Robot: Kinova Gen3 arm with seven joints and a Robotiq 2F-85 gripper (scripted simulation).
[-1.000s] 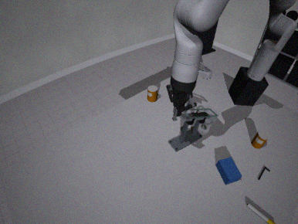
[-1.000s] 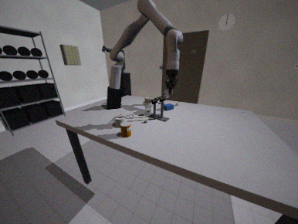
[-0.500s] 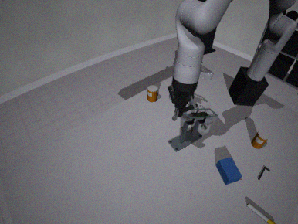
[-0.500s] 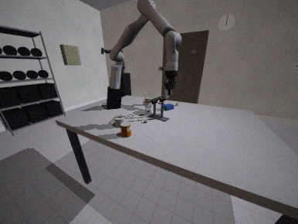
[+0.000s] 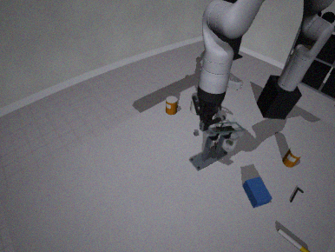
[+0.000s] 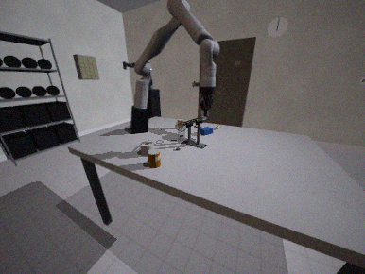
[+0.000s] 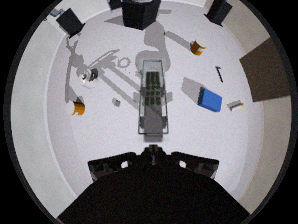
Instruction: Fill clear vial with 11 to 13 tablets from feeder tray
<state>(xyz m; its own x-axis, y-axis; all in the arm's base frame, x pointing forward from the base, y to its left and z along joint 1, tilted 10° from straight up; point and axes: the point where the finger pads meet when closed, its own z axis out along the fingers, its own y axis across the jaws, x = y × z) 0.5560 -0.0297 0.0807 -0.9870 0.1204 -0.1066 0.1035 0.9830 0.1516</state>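
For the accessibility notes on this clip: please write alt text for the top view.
A white robot arm reaches down over a small grey feeder tray on a grey table, its gripper with fingers shut on the end of the tray. Around it lie two orange bottles, a blue box, a dark L-shaped key and a pen.
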